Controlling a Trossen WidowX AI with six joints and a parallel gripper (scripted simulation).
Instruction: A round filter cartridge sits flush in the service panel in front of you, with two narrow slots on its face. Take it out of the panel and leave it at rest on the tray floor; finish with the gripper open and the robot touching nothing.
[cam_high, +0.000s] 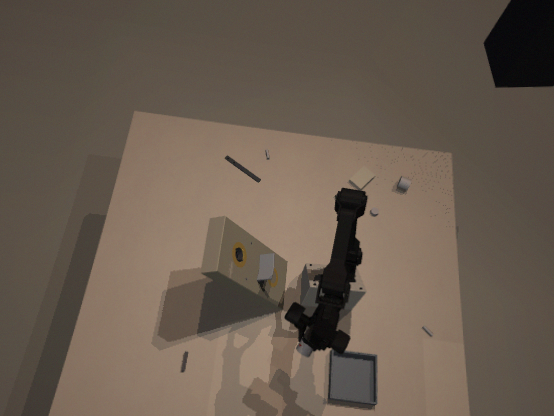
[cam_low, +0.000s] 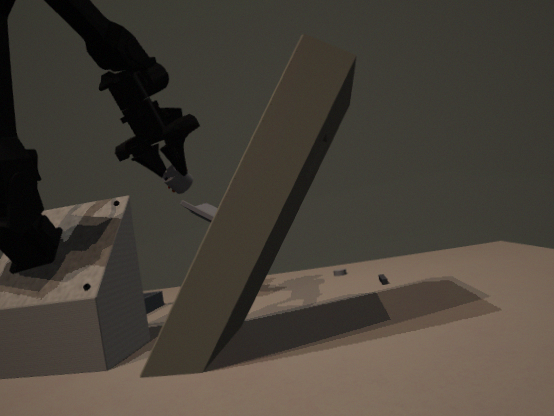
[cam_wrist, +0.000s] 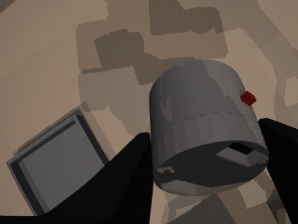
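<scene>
Hanging above the table (cam_high: 165, 150) (cam_low: 425, 350), the one gripper (cam_high: 305, 345) (cam_low: 176, 174) (cam_wrist: 205, 135) is clamped on the one filter (cam_high: 304, 349) (cam_low: 180, 181) (cam_wrist: 197, 112), out of the panel (cam_high: 214, 245) (cam_low: 260, 190). From the top, the filter shows near one tray (cam_high: 352, 354) (cam_low: 156, 301) (cam_wrist: 60, 160), outside its outline; the panel's face has two yellow rings, with one pale flap (cam_high: 266, 266) (cam_low: 201, 209) sticking out. Seven loose things lie about: one long dark bar (cam_high: 243, 169), one short dark bar (cam_high: 184, 361), two little pale sticks, one pale square (cam_high: 362, 178), one cylinder (cam_high: 404, 184) and one small round piece (cam_high: 374, 212). From the outside view, the panel leans, the filter is in the air above the flap, and two small things lie beyond. From the wrist, two fingers flank the tilted filter, which has one red spot (cam_wrist: 248, 98) on its side and one dark opening plainly visible on its end.
</scene>
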